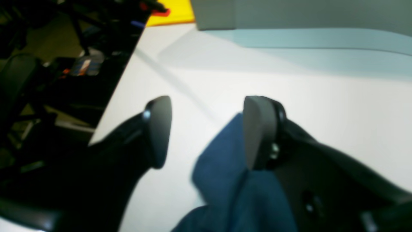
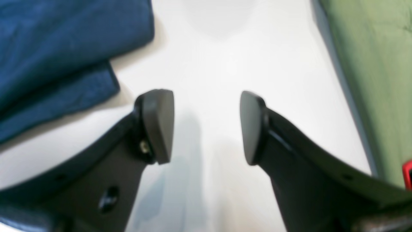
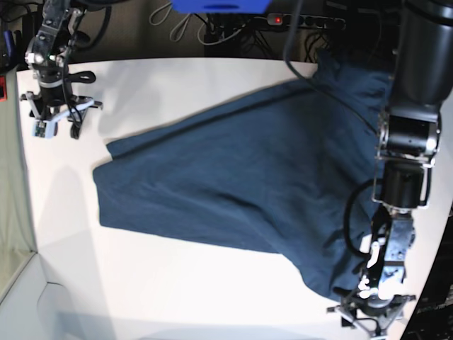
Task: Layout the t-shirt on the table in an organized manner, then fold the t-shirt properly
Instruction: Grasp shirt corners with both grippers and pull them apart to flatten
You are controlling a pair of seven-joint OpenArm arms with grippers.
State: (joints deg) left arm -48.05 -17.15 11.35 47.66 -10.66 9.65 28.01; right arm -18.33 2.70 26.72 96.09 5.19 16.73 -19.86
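The dark navy-blue t-shirt [image 3: 248, 170] lies spread across the white table [image 3: 177, 283], with some wrinkles, and reaches from the middle left to the far right corner. My left gripper [image 3: 371, 312] hangs over the shirt's near right corner. In the left wrist view the left gripper [image 1: 207, 129] stands open, and a fold of the t-shirt [image 1: 222, 174] lies under and beside its right finger [image 1: 257, 132], not pinched. My right gripper [image 3: 56, 120] is open over bare table [image 2: 209, 48], off the shirt's left edge [image 2: 58, 48], holding nothing.
The table's edge [image 1: 112, 96] runs close to the left gripper, with dark clutter beyond it. A yellow item [image 1: 173, 13] and a grey box [image 1: 215, 16] sit at the table's near end. A green surface [image 2: 370, 64] borders the table beside the right gripper. Cables [image 3: 212, 21] hang at the back.
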